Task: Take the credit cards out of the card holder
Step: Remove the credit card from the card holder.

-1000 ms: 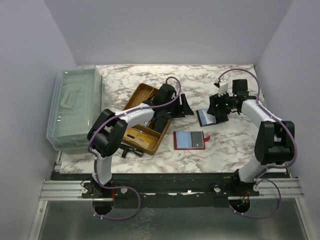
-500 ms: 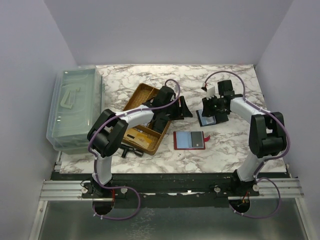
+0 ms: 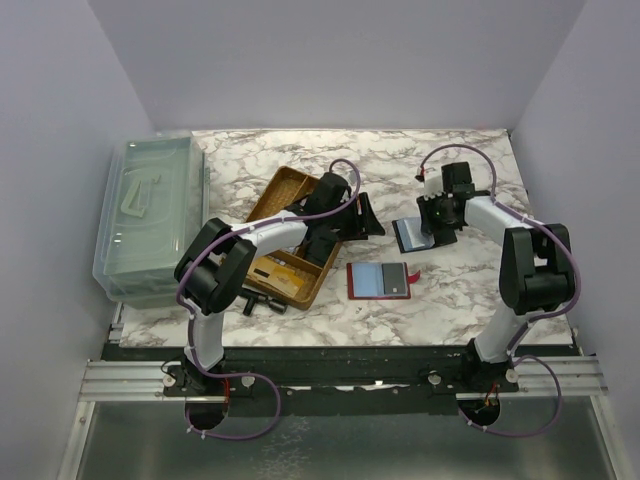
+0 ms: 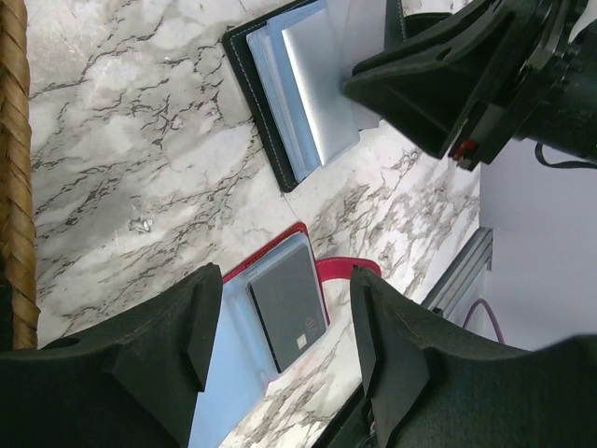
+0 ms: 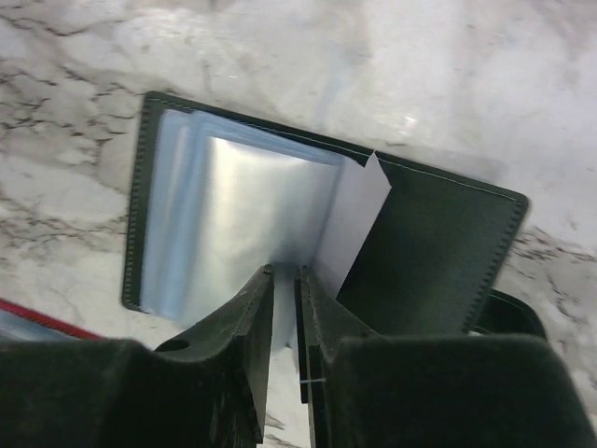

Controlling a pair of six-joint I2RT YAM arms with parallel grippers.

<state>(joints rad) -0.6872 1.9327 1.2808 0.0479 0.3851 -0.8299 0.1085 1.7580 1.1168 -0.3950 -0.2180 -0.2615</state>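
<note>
The right fingers [image 5: 285, 299] have narrowed from a wide spread a second ago to a thin slot. The right arm has swung slightly left, while the left arm has stayed where it was.

The right fingers are now clenched on a pale leaf [image 5: 353, 219] that stands up from the middle of the black card holder [image 5: 434, 252]. Whether that leaf is a card or a plastic sleeve cannot be told. The holder lies open and flat on the marble surface [image 3: 470, 290], towards the right and far side. Bluish clear sleeves fan over its left half, and its right half is bare black. From above, the right fingers [image 3: 437, 215] sit over the holder's middle.

The left fingers [image 4: 284, 308] are spread wide with nothing between them. They hover above the surface near the centre [image 3: 367, 215], just left of the black holder.

Nearer than both lies a red holder [image 3: 380, 280], open and flat, showing a light blue panel and a dark grey one. To the left, a woven brown tray [image 3: 283, 195] holds small items too blurred to name. A clear lidded bin [image 3: 150, 215] stands at the far left edge.
</note>
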